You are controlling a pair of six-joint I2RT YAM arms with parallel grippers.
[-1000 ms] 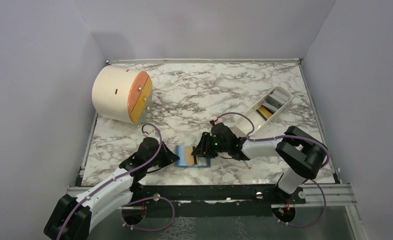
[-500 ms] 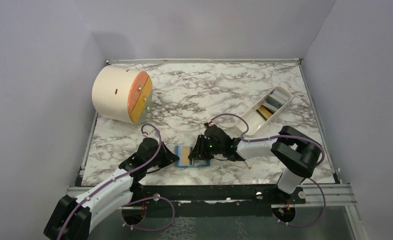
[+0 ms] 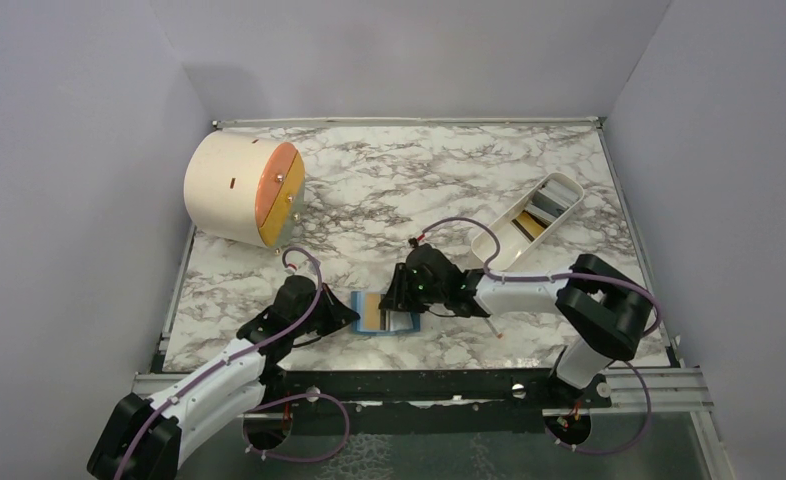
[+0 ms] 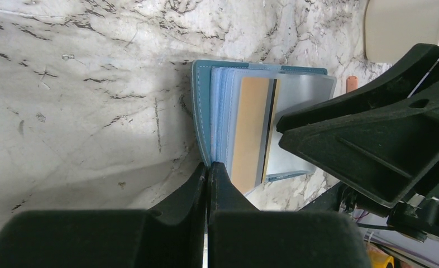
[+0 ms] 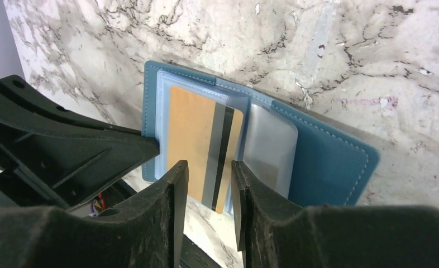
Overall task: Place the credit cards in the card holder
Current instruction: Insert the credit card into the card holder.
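The teal card holder [image 3: 383,312] lies open on the marble table near the front edge. A gold credit card with a dark stripe [image 5: 197,139] lies partly inside one of its clear sleeves, its near end sticking out. My left gripper [image 4: 208,166] is shut on the holder's left edge [image 4: 200,106], and the gold card [image 4: 251,131] shows just beyond it. My right gripper [image 5: 209,173] is open, its fingers standing just over the card's protruding end, above the holder [image 5: 329,162]. In the top view the left gripper [image 3: 347,315] and right gripper [image 3: 399,302] meet at the holder.
A white oblong tray [image 3: 494,245] at the right holds more cards, gold and grey. A cream drum with an orange face [image 3: 241,190] lies at the back left. A thin white stick with a red tip [image 3: 496,333] lies under the right arm. Grey walls enclose the table.
My right gripper has shifted a little to the left over the holder, and the gold card sits further left in the sleeve. The left gripper has stayed on the holder's edge.
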